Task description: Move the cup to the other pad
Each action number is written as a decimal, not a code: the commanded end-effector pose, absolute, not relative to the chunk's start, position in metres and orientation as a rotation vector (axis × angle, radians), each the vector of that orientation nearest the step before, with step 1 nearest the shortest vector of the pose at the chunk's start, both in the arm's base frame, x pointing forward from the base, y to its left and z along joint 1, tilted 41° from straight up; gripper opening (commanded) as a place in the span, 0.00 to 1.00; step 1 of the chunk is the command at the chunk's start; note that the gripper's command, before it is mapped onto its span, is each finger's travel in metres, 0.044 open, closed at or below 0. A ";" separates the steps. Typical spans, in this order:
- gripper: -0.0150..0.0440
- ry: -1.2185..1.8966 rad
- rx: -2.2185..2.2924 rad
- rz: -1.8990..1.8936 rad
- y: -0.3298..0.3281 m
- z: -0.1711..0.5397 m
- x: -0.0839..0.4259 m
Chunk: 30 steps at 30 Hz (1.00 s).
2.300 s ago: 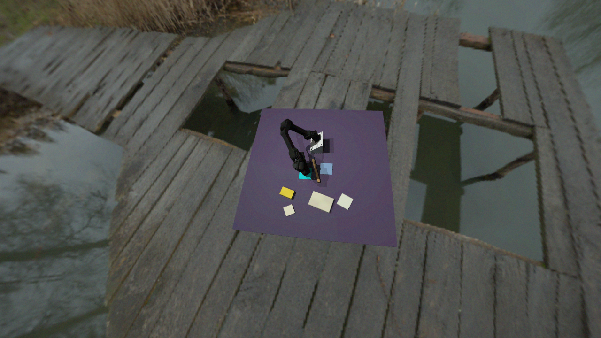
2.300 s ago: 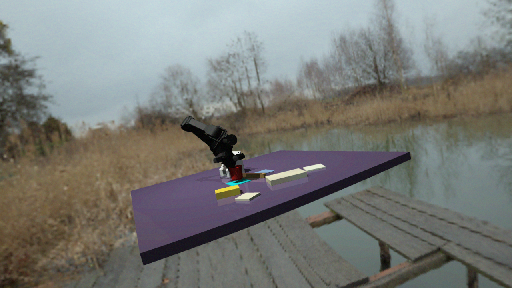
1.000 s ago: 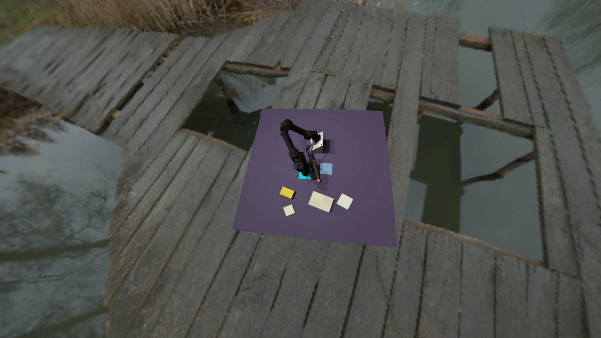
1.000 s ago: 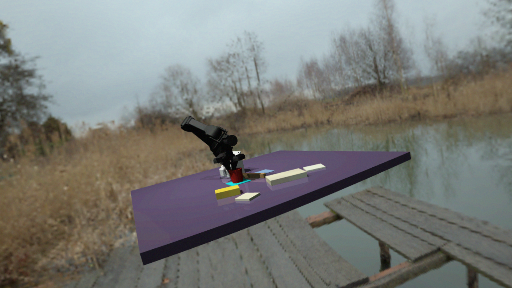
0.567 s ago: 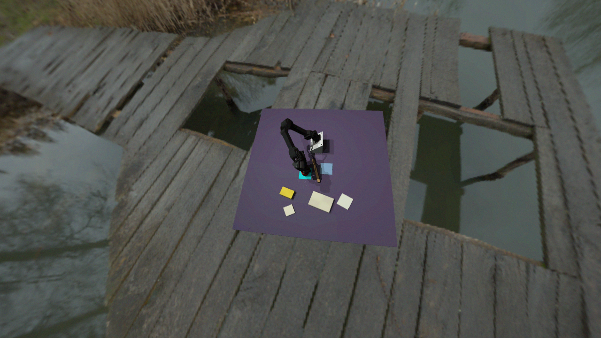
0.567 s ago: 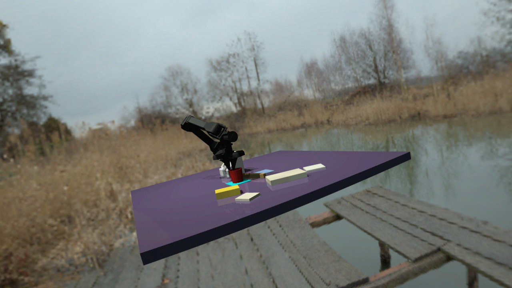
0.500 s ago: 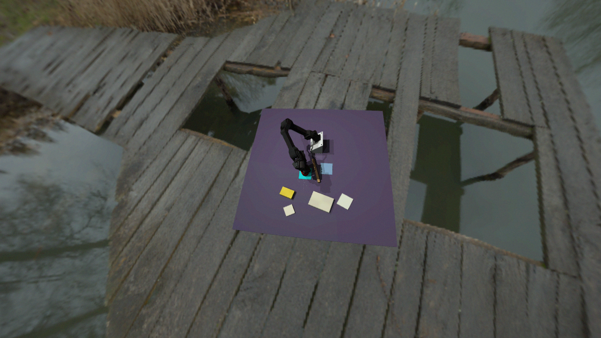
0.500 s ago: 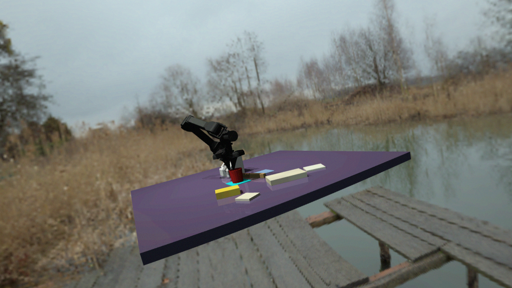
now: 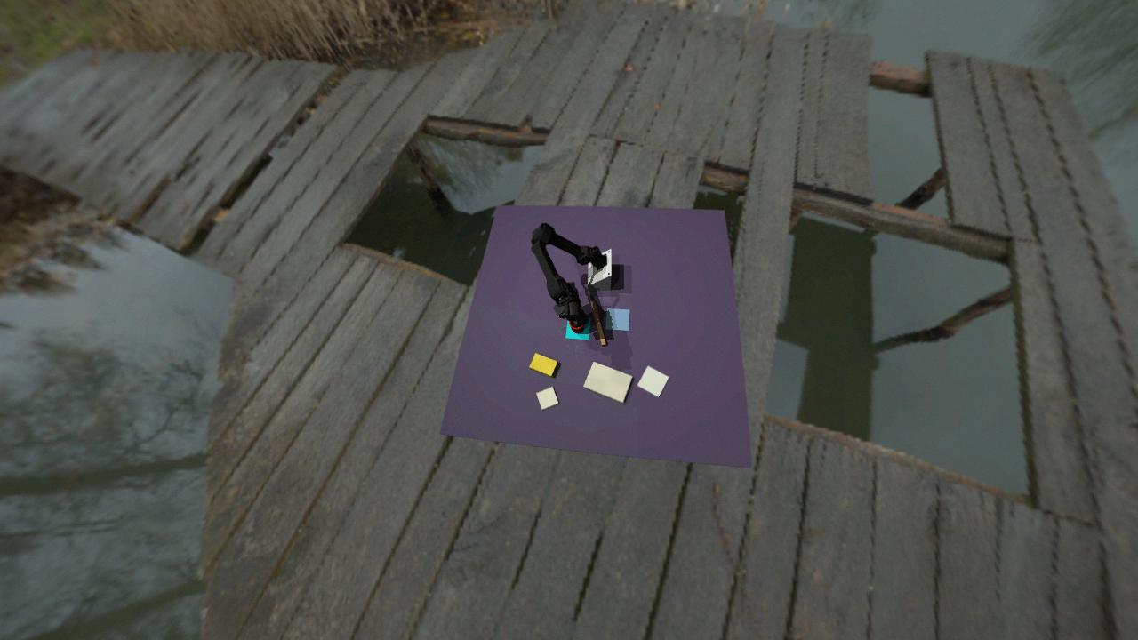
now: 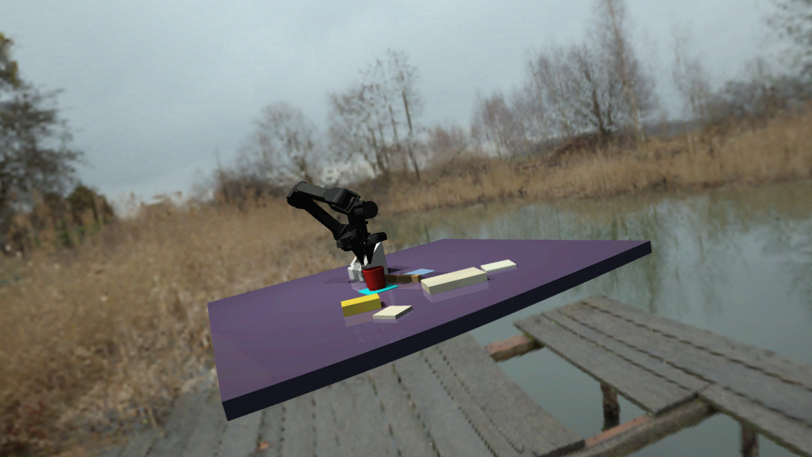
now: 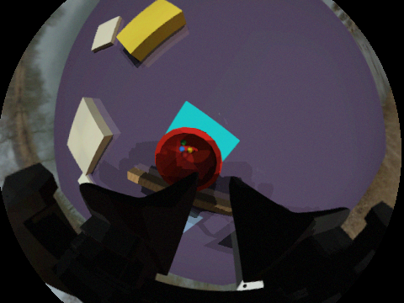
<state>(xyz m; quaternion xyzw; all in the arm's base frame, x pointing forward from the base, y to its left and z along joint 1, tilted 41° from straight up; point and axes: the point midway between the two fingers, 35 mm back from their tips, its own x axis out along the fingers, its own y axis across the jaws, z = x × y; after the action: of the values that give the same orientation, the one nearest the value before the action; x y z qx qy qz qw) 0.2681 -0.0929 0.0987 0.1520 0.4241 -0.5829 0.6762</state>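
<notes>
Top: arm (image 9: 556,270) over purple bench (image 9: 684,381); cup (image 9: 576,324) on cyan pad (image 9: 574,333), blue pad (image 9: 618,319) beside, stick (image 9: 597,318) betw. them.
Exterior: cup (image 10: 373,277) upright on cyan pad (image 10: 379,289).
Wrist: fingers spread, clear of cup (image 11: 188,158); marbles (image 11: 185,148) inside.

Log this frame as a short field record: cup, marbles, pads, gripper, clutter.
cup: red cup, upright on the cyan pad
marbles: small coloured marbles inside the cup, none seen outside it
other pad: light blue pad, beyond the brown stick
gripper: gripper open, above and behind the cup, holding nothing
clutter: yellow block, three cream blocks
stage: cup set down and released
</notes>
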 end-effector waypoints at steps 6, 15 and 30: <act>0.83 0.955 0.341 -1.311 -0.094 0.098 0.268; 1.00 0.955 0.345 -1.309 -0.077 0.115 0.270; 1.00 0.951 0.340 -1.307 -0.052 0.143 0.271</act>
<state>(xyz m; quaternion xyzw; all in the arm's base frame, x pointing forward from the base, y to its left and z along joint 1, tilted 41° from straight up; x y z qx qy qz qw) 0.2706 -0.0512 0.1432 0.1516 0.4230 -0.5816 0.6781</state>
